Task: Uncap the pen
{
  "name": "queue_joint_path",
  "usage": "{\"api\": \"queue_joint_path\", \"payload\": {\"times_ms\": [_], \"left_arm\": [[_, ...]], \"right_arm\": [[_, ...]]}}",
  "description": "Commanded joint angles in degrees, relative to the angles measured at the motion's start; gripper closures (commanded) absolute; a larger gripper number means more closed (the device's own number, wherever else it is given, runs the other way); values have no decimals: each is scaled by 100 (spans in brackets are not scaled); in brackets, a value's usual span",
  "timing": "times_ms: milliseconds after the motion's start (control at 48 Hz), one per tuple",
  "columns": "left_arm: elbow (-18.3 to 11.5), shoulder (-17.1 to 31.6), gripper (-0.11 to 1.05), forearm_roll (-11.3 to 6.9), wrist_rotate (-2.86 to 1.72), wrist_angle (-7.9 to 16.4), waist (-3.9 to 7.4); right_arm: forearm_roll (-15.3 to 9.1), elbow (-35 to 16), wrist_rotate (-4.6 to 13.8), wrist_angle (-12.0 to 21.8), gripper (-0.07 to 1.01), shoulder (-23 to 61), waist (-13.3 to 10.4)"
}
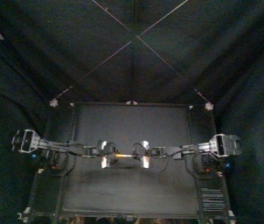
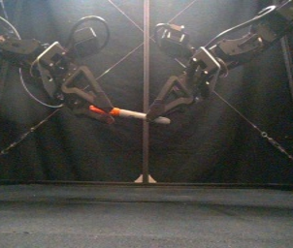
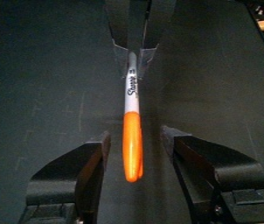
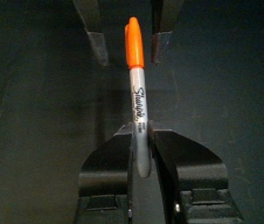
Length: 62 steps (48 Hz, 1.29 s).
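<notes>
A marker pen [image 2: 127,114] with an orange cap [image 3: 131,144] and a grey-white barrel [image 4: 137,105] hangs level in the air above the table's middle. My right gripper [image 4: 141,150] is shut on the barrel's tail end and carries the pen. My left gripper [image 3: 132,156] comes from the other side, its jaws standing on either side of the orange cap with a narrow gap on each side. The cap sits on the pen. In the top view the pen [image 1: 125,156] spans between the left gripper [image 1: 108,154] and the right gripper [image 1: 148,156].
The black table [image 1: 128,122] lies below the pen, with black curtains at the back and sides. Both arms meet at the middle, well above the table top.
</notes>
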Motion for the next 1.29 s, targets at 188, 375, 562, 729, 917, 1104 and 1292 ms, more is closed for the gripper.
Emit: {"api": "queue_joint_path", "payload": {"times_ms": [188,375,562,729,917,1104,1292], "left_arm": [[-158,-35,28,26,0,-18,26],[-141,-44,43,44,0,0,70],[70,-264,45,44,0,88,141],[378,-642,45,44,9,79,149],[703,-1099,45,44,9,62,149],[782,-1239,45,44,9,62,141],[782,-1239,45,44,9,53,141]], "right_arm": [[0,-44,9,-18,44,-193,-18],[0,-26,9,-18,44,-211,-18],[35,149,18,-18,44,-413,-18],[97,466,26,-18,44,-712,-53],[167,738,26,-18,44,-976,-88],[167,800,26,-18,44,-1046,-88],[167,809,26,-18,44,-1046,-88]]}}
